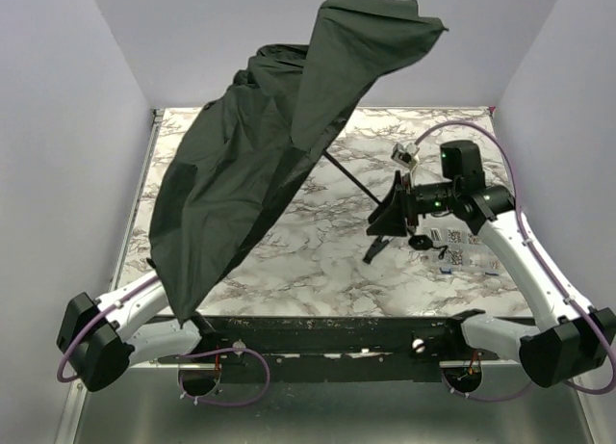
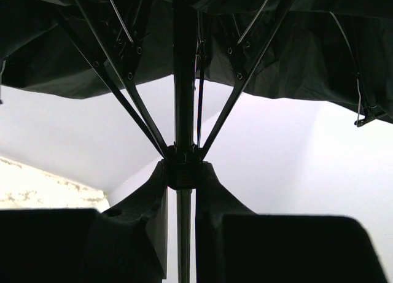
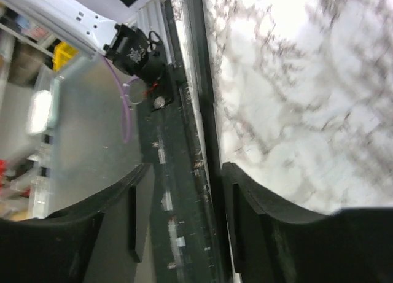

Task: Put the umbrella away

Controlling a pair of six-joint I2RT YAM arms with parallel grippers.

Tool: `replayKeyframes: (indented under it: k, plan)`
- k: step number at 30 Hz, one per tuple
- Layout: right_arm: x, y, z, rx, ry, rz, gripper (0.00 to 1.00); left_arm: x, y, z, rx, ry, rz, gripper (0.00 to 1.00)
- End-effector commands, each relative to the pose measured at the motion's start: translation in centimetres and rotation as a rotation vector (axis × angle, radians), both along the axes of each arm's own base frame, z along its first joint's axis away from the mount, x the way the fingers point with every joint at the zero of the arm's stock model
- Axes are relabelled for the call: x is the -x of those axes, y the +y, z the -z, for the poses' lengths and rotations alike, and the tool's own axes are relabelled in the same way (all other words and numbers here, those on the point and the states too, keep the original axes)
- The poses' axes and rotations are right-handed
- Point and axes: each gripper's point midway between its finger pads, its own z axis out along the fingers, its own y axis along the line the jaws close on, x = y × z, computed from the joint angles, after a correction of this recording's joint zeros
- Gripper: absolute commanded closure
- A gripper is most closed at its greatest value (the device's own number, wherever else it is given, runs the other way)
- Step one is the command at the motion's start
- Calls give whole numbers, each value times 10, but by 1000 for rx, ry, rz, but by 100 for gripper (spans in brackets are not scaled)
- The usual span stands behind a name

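Observation:
The umbrella (image 1: 250, 174) is open, and its black canopy is tilted up over the left half of the marble table (image 1: 327, 271). Its thin shaft (image 1: 351, 179) slants down to the right, with a strap (image 1: 375, 249) hanging at its end. My left gripper (image 2: 182, 172) is hidden under the canopy in the top view. In the left wrist view its fingertips are closed on the runner hub (image 2: 182, 171), with the shaft (image 2: 183, 234) between the fingers and the ribs fanning above. My right gripper (image 1: 390, 213) is at the shaft's lower end. Its jaws (image 3: 184, 178) stand apart, with the shaft between them.
A clear compartment box of small parts lies on the table under the right arm. A black rail (image 1: 337, 333) runs along the near edge, also in the right wrist view (image 3: 184, 191). Grey walls close in the left, back and right.

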Motion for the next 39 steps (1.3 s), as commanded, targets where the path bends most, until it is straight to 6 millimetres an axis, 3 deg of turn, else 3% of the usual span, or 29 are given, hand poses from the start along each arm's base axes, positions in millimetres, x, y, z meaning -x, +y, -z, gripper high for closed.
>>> replayKeyframes:
  k: [1,4,5,8,10,13,18,21,28,31,33,37,39]
  plan:
    - [4,-6,22,71,51,-9,60,5,23,-40,13,-90,-48,100]
    - [0,-6,18,75,36,-8,97,4,21,-42,-15,-99,-42,100]
    - [-4,-5,14,73,20,-4,100,5,16,-41,-31,-106,-18,100]
    - [-29,3,-8,36,-7,49,100,9,-21,-29,-77,-87,131,100]
    - [-49,12,-27,-11,-22,77,100,19,-54,-13,-109,-77,241,100]
    - [-77,24,-41,-60,-13,98,100,39,-91,9,-149,-66,382,100]
    - [-104,38,-53,-118,-19,156,100,59,-131,56,-176,11,522,100]
    - [-115,37,-48,-119,-11,216,100,65,-149,78,-158,54,560,100]
    - [-119,21,-34,-128,-5,336,100,76,-173,98,-83,93,618,100]
    - [-124,5,-34,-134,0,370,100,85,-169,99,-107,84,644,64]
    - [-131,-8,-41,-147,2,396,100,101,-166,100,-178,67,696,47]
    - [-146,-24,-59,-166,-23,416,100,149,-147,123,-337,51,857,34]
    - [-151,-24,-63,-159,-37,401,100,173,-134,146,-424,68,932,33]
